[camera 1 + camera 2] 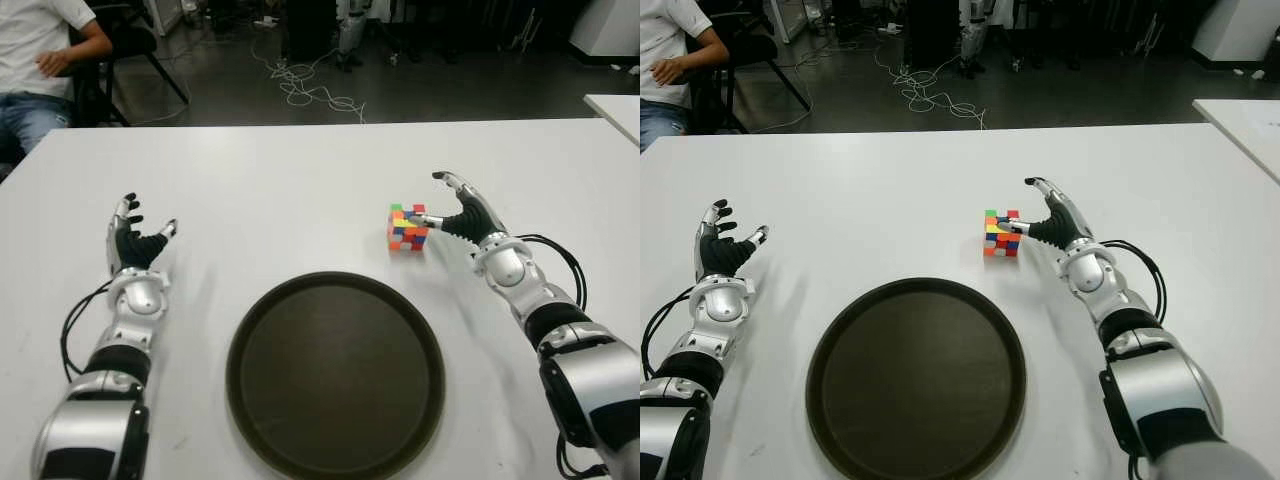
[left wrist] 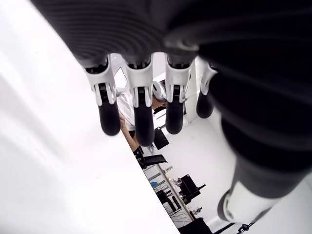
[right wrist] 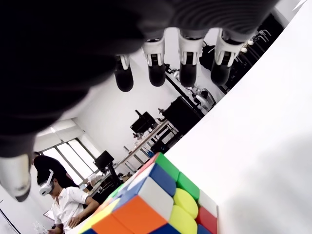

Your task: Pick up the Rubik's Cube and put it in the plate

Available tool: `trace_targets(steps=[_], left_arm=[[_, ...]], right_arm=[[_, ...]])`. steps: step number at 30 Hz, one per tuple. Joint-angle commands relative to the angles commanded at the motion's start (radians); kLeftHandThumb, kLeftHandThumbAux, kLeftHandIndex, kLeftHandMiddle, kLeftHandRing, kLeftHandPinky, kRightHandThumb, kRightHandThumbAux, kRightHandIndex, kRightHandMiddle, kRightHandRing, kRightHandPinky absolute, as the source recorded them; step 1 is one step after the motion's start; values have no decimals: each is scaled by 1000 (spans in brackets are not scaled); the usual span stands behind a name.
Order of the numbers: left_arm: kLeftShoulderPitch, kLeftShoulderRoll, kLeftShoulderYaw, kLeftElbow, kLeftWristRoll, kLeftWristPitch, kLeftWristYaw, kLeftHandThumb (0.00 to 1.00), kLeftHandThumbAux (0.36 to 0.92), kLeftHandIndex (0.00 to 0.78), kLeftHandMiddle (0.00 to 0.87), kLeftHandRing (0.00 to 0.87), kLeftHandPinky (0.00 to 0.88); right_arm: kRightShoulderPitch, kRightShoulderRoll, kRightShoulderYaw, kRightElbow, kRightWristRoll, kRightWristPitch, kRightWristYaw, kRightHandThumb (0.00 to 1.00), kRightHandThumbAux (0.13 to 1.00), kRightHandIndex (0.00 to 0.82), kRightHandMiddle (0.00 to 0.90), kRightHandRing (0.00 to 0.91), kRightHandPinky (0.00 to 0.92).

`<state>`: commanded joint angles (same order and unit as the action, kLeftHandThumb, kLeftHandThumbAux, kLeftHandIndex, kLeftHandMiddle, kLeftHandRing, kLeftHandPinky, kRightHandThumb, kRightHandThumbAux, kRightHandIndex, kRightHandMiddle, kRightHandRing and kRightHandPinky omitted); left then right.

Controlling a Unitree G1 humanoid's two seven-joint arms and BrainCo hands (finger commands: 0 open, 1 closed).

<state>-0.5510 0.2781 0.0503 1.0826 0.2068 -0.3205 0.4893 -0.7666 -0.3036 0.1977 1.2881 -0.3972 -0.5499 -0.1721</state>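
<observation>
My right hand [image 1: 462, 212] reaches forward, fingers spread (thumb extended inward). My left hand [image 1: 133, 238] is raised, fingers open.

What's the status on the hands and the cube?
Right hand open at the cube, no grip yet. Left hand open, idle left of the plate. Cube on the table, path to plate unobstructed.

Left hand [image 2: 195, 63] close up, fingers [image 2: 109, 114] spread, empty, above white table [image 2: 53, 165]

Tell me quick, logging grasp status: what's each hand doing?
Left hand: open, holding nothing.
Right hand: open beside the Rubik's Cube, not yet grasping it.
</observation>
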Motion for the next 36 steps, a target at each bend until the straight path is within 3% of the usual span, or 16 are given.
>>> trace_targets(steps=[14,16,18,20,30,36], left_arm=[[0,-1,-10,0,15,11,13,274,762,110,174,184,218],[0,-2,-12,0,16,13,14,274,759,109,172,183,220],[0,-1,-13,0,16,13,15,275,756,111,172,183,222],[-1,-1,-15,0,17,14,16,281,752,113,171,185,230],[0,1,-22,7,19,-3,18,292,751,121,181,199,246],[0,2,-29,12,24,-10,20,248,750,114,178,194,228]], right_arm=[[-29,-34,24,-63,-15,-22,20,0,507,11,5,44,120],[-30,-35,28,-71,-17,-24,25,0,521,7,2,47,144],[-35,-37,37,-80,-22,-23,37,0,534,3,1,90,259],[-39,-42,46,-86,-29,-21,50,0,542,1,1,118,275],[-37,-46,89,-92,-70,10,79,0,588,0,0,20,41],[-51,-47,122,-77,-98,41,125,0,621,0,0,2,4]])
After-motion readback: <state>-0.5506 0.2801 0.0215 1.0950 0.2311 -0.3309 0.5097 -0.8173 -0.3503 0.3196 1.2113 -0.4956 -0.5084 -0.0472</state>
